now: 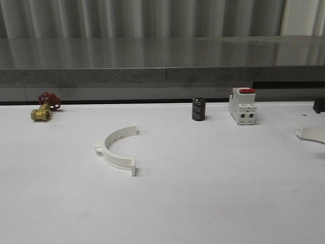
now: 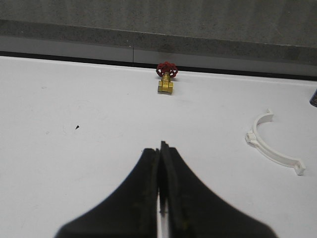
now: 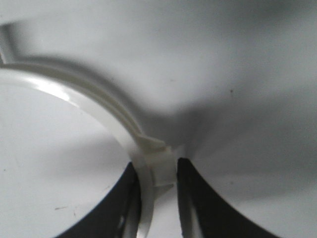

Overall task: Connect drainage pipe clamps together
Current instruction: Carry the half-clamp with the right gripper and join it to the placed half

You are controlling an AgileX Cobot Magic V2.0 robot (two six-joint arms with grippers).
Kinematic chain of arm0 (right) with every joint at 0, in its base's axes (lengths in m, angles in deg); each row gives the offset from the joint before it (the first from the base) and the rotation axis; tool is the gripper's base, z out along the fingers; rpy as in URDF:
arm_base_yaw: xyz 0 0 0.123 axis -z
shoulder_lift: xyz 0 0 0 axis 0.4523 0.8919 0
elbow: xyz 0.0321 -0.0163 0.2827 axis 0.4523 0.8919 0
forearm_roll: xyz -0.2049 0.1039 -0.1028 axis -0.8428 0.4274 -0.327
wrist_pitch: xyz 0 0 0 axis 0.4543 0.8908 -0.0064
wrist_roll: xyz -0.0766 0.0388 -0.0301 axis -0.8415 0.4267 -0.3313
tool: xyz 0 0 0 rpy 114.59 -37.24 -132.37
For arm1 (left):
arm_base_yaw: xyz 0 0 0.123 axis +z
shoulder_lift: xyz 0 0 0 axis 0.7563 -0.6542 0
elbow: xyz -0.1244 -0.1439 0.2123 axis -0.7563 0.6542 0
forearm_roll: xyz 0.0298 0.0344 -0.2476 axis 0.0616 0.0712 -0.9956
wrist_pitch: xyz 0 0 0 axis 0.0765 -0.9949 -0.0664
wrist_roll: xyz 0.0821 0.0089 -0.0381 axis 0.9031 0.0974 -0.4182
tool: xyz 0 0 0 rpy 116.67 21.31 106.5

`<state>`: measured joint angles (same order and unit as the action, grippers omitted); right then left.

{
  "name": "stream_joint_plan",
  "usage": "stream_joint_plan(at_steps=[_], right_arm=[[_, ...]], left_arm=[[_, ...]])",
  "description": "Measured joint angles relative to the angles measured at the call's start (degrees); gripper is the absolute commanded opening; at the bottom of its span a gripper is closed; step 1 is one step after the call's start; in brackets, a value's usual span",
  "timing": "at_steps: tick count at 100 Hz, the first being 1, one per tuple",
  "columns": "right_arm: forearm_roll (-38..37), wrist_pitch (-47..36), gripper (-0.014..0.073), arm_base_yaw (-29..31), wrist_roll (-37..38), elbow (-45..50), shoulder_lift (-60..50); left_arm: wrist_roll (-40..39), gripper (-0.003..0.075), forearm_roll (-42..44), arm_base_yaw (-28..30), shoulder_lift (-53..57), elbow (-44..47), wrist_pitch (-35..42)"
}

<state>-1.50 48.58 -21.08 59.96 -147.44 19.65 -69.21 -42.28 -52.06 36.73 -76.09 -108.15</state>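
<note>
A white table (image 1: 203,203) stretches out before me, with a grey ledge (image 1: 162,61) running along its far side. At the far left, close to that edge, lies a small brass valve (image 1: 41,113) with a red handwheel; my left wrist camera sees it too (image 2: 166,85), straight ahead of my left pincer (image 2: 161,148). That pincer is clenched on nothing, its two dark fingers (image 2: 143,198) pressed together and hovering over bare table.

Moving right, left of the middle of the table, one white clamp half (image 1: 119,148) lies flat. It is a semicircular band, its open side facing right (the small outer lug points left), with a tab at each end. Nothing touches it. From the left wrist camera it (image 2: 272,144) sits well apart from the pincer.

Further right, near the far edge, stands a small dark cylinder (image 1: 198,109), and just beside it a white boxy switch (image 1: 242,105) with a red top.

At the table's right edge, part of the second clamp half (image 1: 311,134) shows. My right wrist camera views it close up: my right pincer (image 3: 157,173) is grasping this band (image 3: 99,109), with its lug sitting between the two dark fingers (image 3: 203,198). The picture is blurred, so I cannot tell whether it rests on the table or is lifted.
</note>
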Motion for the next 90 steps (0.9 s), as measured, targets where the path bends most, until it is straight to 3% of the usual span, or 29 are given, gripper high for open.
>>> stream_joint_plan(at_steps=[19,58,90], right_arm=[[-0.23,1.46,0.0060,-4.97,5.70,0.00,-4.65],[-0.34,2.31,0.0060,-23.43,25.77,-0.27,-7.76],[-3.45,5.59,0.0060,-30.44,32.76,-11.66,0.78]], left_arm=[[0.00,-0.0021,0.00,0.00,0.00,0.00,0.00],[0.00,-0.0021,0.00,0.00,0.00,0.00,0.00],[0.00,-0.0021,0.00,0.00,0.00,0.00,0.00]])
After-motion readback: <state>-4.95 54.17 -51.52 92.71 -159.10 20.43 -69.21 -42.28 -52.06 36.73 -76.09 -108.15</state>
